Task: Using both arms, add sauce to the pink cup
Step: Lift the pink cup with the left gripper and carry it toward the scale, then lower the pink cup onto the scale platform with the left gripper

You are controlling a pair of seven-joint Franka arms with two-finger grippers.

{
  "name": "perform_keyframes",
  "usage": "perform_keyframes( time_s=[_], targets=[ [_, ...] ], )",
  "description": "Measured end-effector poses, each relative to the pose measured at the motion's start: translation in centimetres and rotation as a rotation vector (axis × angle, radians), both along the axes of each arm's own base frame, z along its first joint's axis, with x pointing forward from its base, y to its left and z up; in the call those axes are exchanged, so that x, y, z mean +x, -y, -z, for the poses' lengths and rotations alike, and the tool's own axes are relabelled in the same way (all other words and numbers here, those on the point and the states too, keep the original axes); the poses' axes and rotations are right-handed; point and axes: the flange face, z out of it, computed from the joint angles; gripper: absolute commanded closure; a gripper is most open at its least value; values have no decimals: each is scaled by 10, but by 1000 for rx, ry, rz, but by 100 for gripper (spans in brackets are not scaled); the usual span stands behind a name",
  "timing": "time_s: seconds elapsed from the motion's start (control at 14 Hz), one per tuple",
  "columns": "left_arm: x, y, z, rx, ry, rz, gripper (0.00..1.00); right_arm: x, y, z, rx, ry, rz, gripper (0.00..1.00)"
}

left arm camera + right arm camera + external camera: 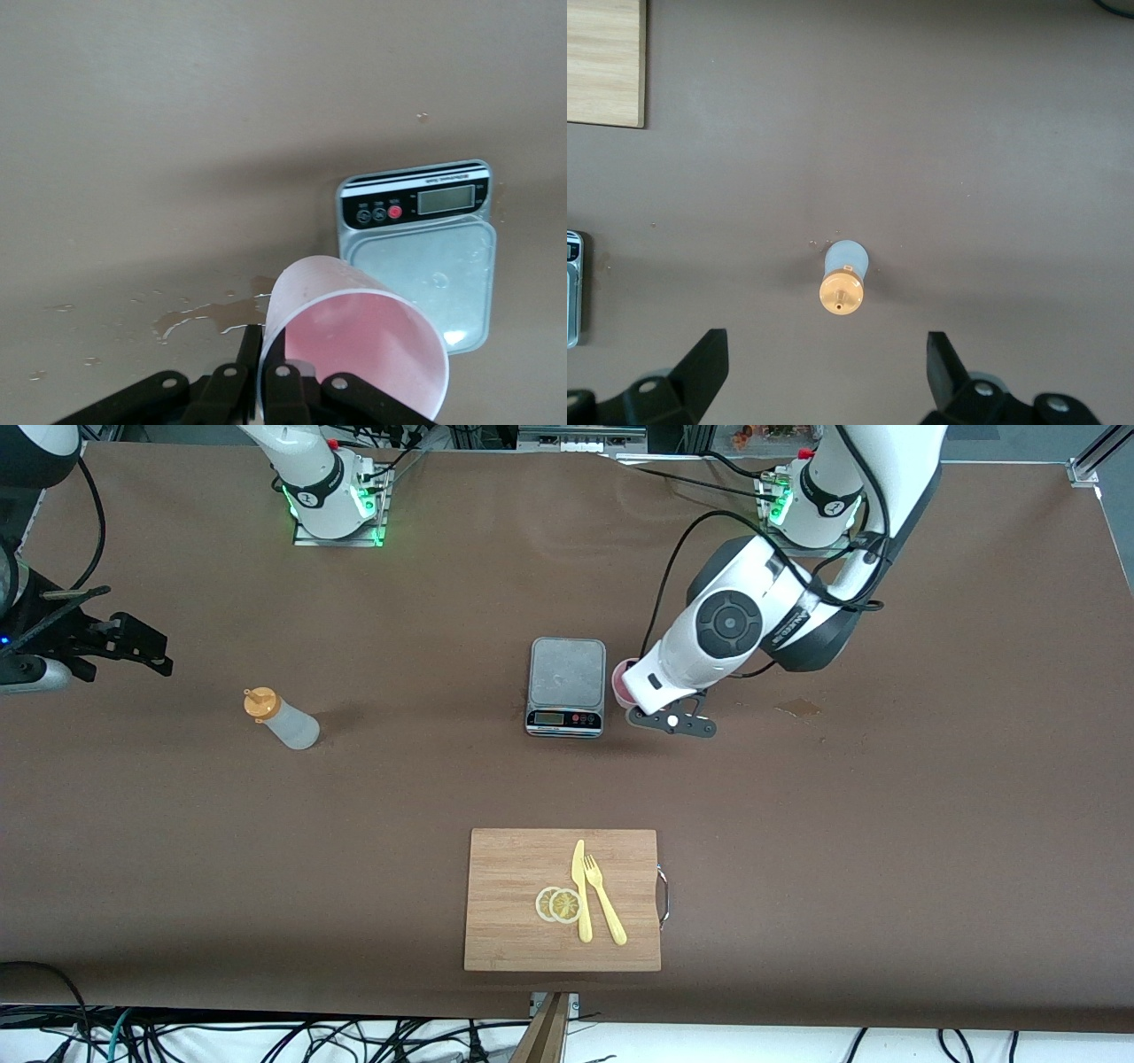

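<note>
1. The small translucent whitish squeeze bottle with an orange nozzle cap [282, 719] stands upright on the brown table [886, 824], well apart from the grey kitchen scale [567, 685], toward the right arm's end of the table.
2. The small pale pink plastic tumbler [621, 682] is held up just beside the scale, on the side toward the left arm's end. In the left wrist view the tumbler [354, 341] is tilted, its round mouth facing the camera.
3. The left gripper [263, 376] is at the tumbler beside the scale, its black fingers [279, 390] closed on the tumbler's wall, one inside the rim and one outside.
4. The right gripper [824, 372] hangs over the table near the right arm's end, well apart from the scale. Its fingers [709, 363] are spread wide, with the bottle [843, 279] showing between them farther off, below on the table.
5. A wet patch [208, 314] lies on the table near the scale.
6. A rectangular wooden cutting board [514, 903] lies nearer to the front camera than the scale. It carries a yellow plastic knife [581, 890], a yellow plastic fork [604, 899] and two lemon slices [558, 904].
</note>
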Motion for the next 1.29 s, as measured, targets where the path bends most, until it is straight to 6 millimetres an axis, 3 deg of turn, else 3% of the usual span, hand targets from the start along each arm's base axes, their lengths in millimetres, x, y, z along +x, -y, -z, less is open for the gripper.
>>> perform_keyframes(
  time_s=[0.36, 0.57, 1.29],
  targets=[
    [-22, 59, 26, -8, -38, 0, 100, 0, 0, 0, 0, 0, 0, 1],
    [-39, 85, 43, -7, -47, -19, 100, 0, 0, 0, 0, 0, 0, 1],
    [-61, 110, 76, 11, -51, 26, 100, 0, 0, 0, 0, 0, 0, 1]
  ],
)
